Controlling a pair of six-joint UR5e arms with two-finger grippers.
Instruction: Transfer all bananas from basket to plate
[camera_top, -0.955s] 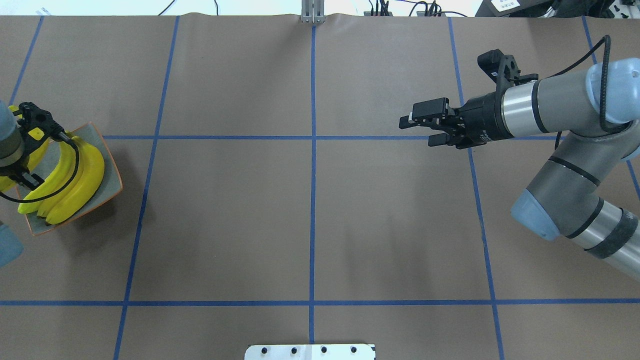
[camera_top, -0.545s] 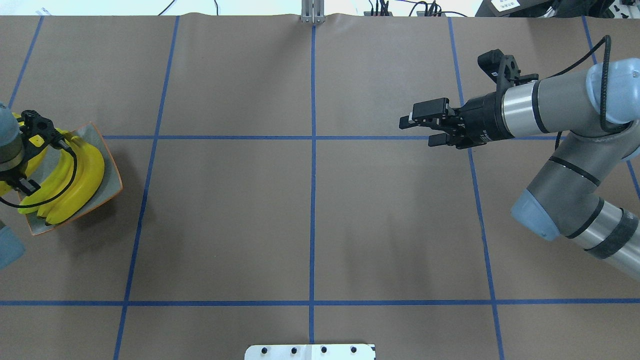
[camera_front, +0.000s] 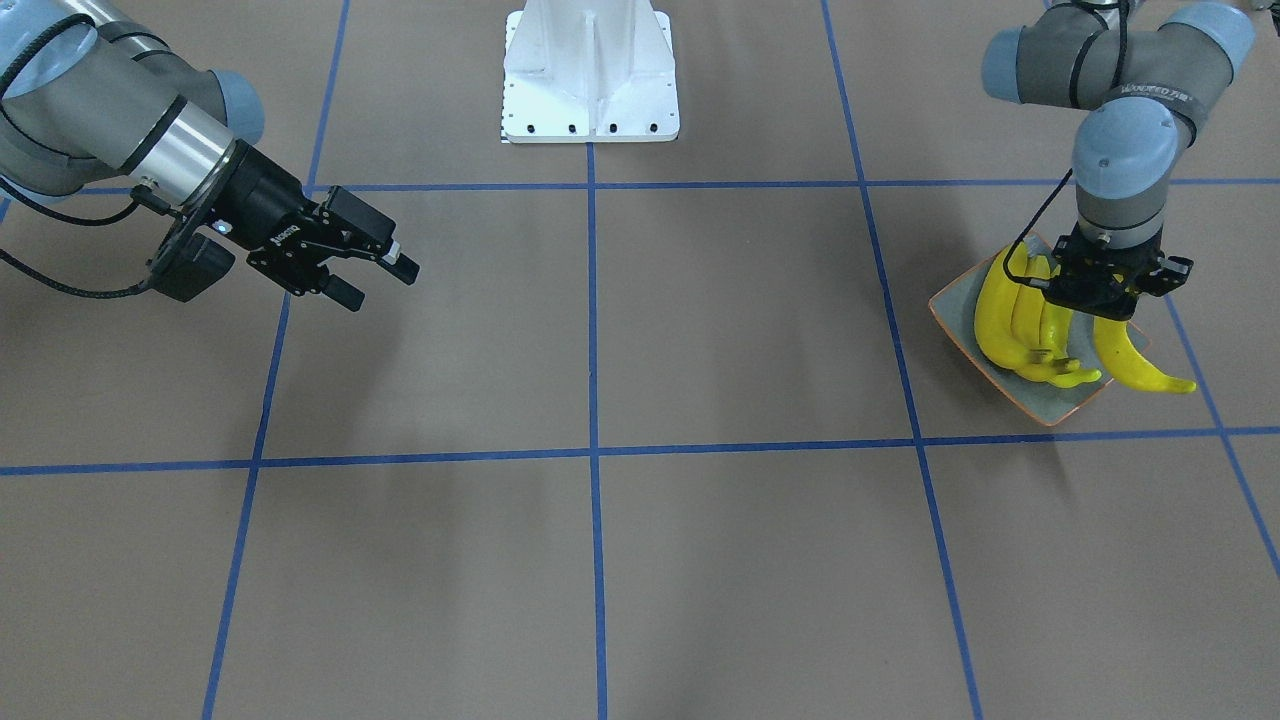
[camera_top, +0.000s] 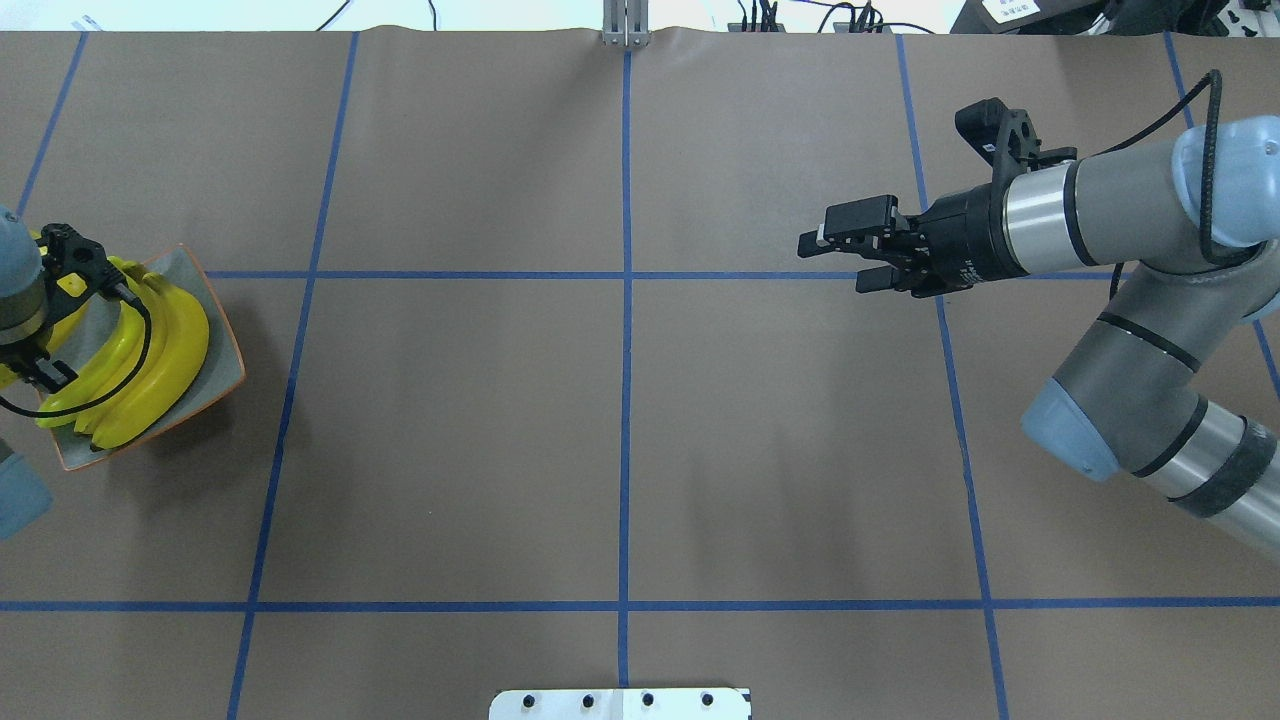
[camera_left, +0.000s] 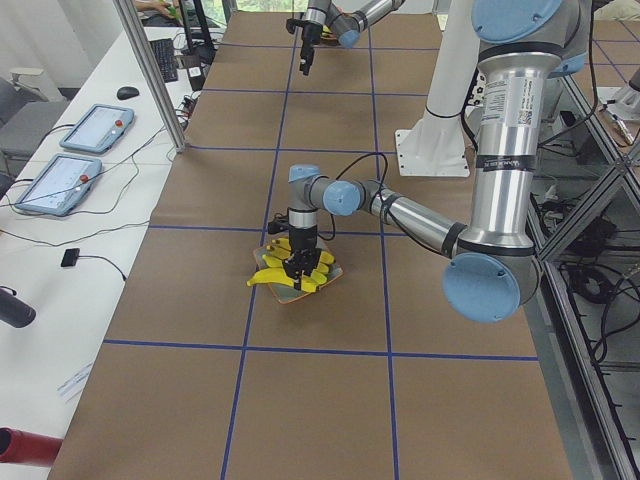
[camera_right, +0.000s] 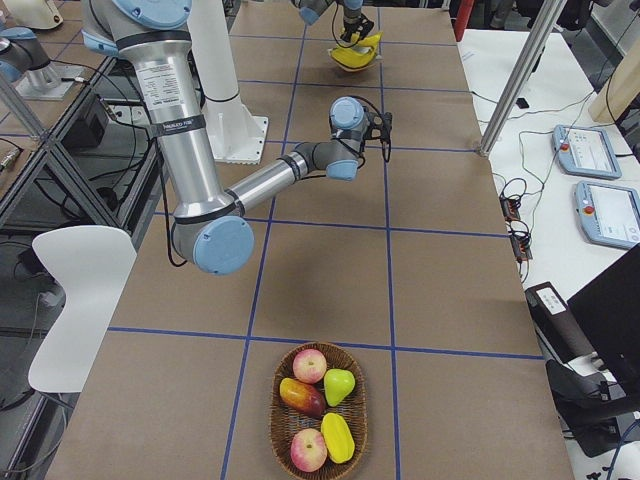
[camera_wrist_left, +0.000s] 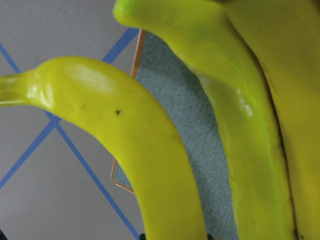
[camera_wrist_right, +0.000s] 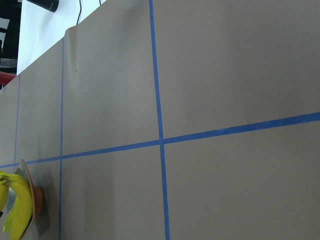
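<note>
The grey-green plate (camera_front: 955, 300) with an orange rim sits at the table's left end, also in the overhead view (camera_top: 226, 366). Three yellow bananas (camera_front: 1015, 320) lie side by side in it (camera_top: 165, 355). My left gripper (camera_front: 1105, 298) points down at a slant over the plate's outer edge and is shut on a fourth banana (camera_front: 1140, 365). That banana sticks out past the rim, large in the left wrist view (camera_wrist_left: 135, 150) above the plate's glaze (camera_wrist_left: 200, 130). My right gripper (camera_top: 833, 265) is open and empty, far off over the table's right half.
A wicker basket (camera_right: 280, 440) with apples and other fruit, no bananas showing, stands at the table's right end. The white robot base (camera_front: 590, 75) is at the table's back edge. Blue tape lines cross the brown table cover.
My left gripper has shifted a little toward the table's left edge over the plate, the banana with it. The right arm has not moved.
</note>
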